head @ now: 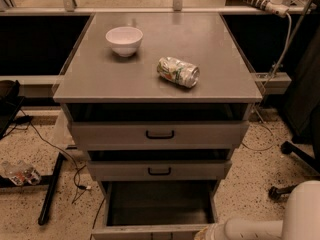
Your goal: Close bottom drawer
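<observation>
The bottom drawer (150, 230) of the grey metal cabinet is pulled far out, and its dark interior shows empty. Its front panel runs along the lower edge of the picture and its handle is hidden. The middle drawer (159, 170) and the top drawer (159, 133) each stick out a little, and each has a black bar handle. My white arm (260, 228) comes in at the bottom right, next to the bottom drawer's right front corner. My gripper is just in view at the picture's lower edge.
A white bowl (124, 40) and a crushed can (178, 71) lying on its side rest on the cabinet top (100, 84). Cables and a black bar (50, 189) lie on the speckled floor at left. A chair base (295, 156) is at right.
</observation>
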